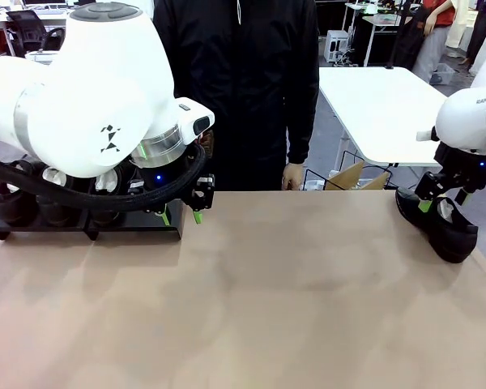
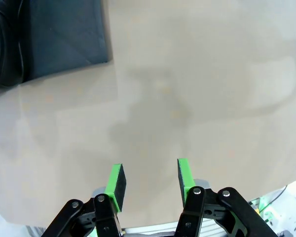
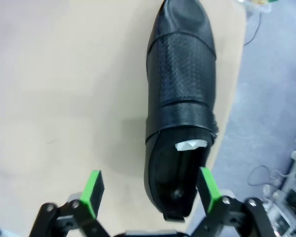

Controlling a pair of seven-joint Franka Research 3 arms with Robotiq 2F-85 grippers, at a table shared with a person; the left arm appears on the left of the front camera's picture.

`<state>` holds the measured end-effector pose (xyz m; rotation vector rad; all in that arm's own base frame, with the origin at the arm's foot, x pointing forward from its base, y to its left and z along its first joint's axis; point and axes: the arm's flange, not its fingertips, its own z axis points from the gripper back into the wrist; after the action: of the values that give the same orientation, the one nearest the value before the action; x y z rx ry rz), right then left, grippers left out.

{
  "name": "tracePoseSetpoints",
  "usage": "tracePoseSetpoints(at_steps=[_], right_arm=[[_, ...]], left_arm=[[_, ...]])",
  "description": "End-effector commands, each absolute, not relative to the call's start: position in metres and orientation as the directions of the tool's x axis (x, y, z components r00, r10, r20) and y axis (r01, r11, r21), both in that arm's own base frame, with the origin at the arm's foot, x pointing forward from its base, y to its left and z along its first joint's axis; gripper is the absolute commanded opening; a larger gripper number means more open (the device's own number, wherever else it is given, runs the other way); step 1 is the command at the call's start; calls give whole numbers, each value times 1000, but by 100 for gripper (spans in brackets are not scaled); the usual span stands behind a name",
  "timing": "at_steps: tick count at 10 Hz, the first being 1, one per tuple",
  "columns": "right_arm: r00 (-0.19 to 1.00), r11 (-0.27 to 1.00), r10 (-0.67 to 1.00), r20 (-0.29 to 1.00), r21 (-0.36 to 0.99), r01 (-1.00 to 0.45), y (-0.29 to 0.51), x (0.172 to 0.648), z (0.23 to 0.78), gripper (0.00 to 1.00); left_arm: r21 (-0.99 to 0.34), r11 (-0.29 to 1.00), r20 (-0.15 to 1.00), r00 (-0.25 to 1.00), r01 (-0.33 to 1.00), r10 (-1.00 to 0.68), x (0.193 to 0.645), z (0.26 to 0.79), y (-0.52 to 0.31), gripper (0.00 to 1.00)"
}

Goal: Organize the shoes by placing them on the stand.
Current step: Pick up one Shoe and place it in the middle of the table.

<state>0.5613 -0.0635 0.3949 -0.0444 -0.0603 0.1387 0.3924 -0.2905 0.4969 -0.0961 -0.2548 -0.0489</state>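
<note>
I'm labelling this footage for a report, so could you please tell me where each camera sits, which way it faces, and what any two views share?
Front view: sits between the arms, faces across the table at the standing person; both white arms show, with the stand at left.
Left wrist view: sits on the left arm, looks down along the open left gripper at bare tabletop and the stand's corner.
Right wrist view: sits on the right arm, looks down along the open right gripper at the shoe.
Shared: front and right wrist views both show that shoe by the table's edge.
</note>
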Motion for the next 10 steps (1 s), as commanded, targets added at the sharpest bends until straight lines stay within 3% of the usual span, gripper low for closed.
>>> tracePoseSetpoints(at_steps=[1, 10], right_arm=[[987, 984, 155, 34, -96, -151, -63, 545, 391, 100], [984, 984, 176, -18, -5, -176, -52, 571, 365, 100]], left_arm=[[-80, 995, 258, 965, 64, -41, 392, 497, -288, 57], [-80, 995, 258, 965, 64, -41, 392, 497, -288, 57]])
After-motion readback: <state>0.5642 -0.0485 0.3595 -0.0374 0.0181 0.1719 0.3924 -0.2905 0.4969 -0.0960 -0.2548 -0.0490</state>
